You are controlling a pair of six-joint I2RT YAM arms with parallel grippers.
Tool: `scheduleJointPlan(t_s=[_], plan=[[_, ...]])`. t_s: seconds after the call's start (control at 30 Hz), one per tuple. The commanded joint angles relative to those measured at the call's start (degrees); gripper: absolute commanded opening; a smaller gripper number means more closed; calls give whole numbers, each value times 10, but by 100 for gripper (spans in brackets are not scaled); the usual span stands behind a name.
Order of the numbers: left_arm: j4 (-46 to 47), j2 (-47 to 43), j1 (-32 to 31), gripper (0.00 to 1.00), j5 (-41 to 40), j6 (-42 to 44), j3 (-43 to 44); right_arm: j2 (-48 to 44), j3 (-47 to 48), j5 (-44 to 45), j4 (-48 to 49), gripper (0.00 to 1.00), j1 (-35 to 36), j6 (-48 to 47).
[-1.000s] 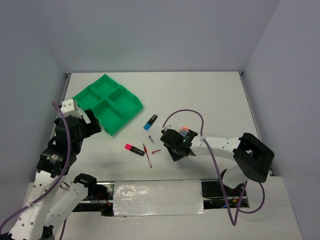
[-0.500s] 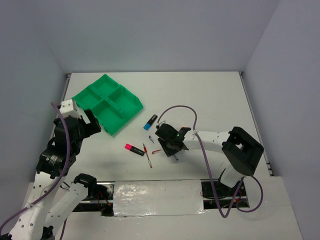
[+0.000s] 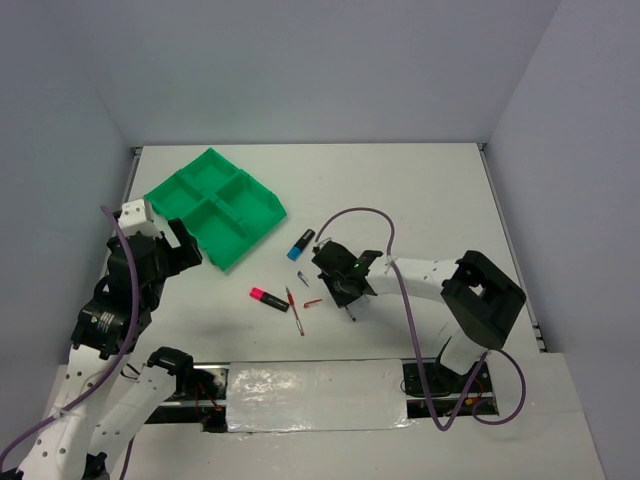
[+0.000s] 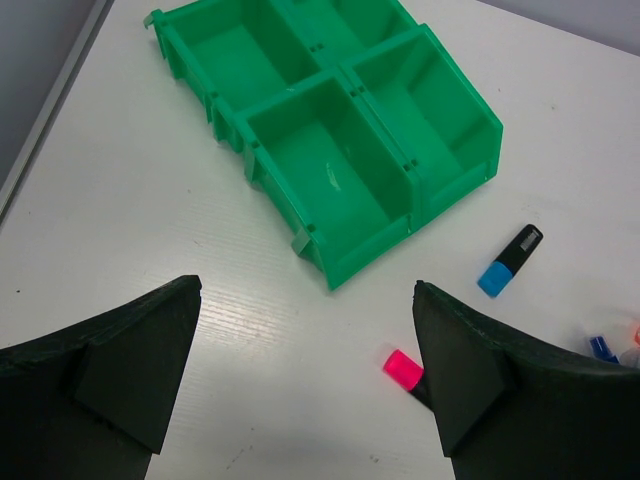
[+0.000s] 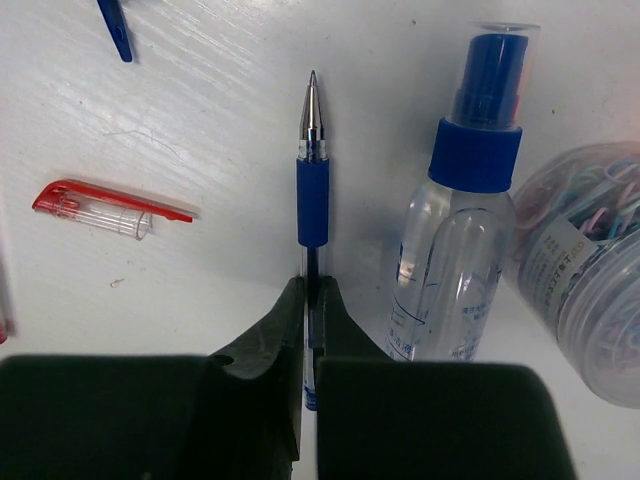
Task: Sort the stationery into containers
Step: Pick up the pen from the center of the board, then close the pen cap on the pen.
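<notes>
My right gripper (image 5: 310, 292) is shut on a thin blue pen (image 5: 312, 195), whose tip points away from the fingers just over the table. Beside it lie a blue-capped clear tube (image 5: 460, 250), a clear roll-shaped container of coloured bits (image 5: 590, 280), a red pen cap (image 5: 105, 208) and a blue cap (image 5: 115, 25). In the top view the right gripper (image 3: 340, 275) is mid-table. My left gripper (image 4: 305, 340) is open and empty, above the table near the green four-compartment tray (image 4: 340, 75). A blue-ended highlighter (image 4: 508, 262) and a pink-ended highlighter (image 4: 402, 367) lie beyond it.
The tray (image 3: 212, 200) sits at the far left, its compartments bare. The blue highlighter (image 3: 301, 244), pink highlighter (image 3: 268, 298), red pen (image 3: 295, 310) and red cap (image 3: 313, 302) lie between tray and right gripper. Grey walls close in the table.
My right gripper has swung left and turned over the stationery cluster. The orange highlighter end seen earlier beside it is now hidden in the top view. The left arm has not moved.
</notes>
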Motion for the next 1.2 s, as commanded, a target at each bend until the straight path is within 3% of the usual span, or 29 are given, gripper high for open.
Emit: scheduleJointPlan(t_s=[0.0, 0.17, 0.27, 0.3, 0.33, 0.37, 0.43, 0.67, 0.9, 1.17], plan=[[26, 4, 4, 99, 8, 16, -2, 18, -26, -35, 28, 0, 0, 5], [31, 54, 3, 99, 78, -62, 23, -132, -17, 44, 12, 0, 1, 31], [62, 125, -6, 99, 131, -162, 19, -262, 5, 67, -14, 0, 1, 36], [71, 154, -51, 99, 124, -201, 21, -290, 19, 68, -22, 0, 3, 28], [67, 181, -95, 99, 44, -223, 45, -334, 27, 70, -47, 0, 2, 25], [48, 243, -187, 99, -9, -265, 62, -351, 39, 75, -65, 0, 2, 20], [27, 305, -244, 99, -83, -309, 102, -386, 63, 104, -123, 0, 3, 18], [-4, 509, -298, 99, -76, -498, 168, -456, 63, 143, -231, 0, 3, 31], [-98, 678, -308, 98, -30, -527, 309, -519, 34, 126, -236, 0, 3, 22], [-130, 758, -330, 90, -7, -581, 337, -548, 33, 96, -225, 0, 3, 2]])
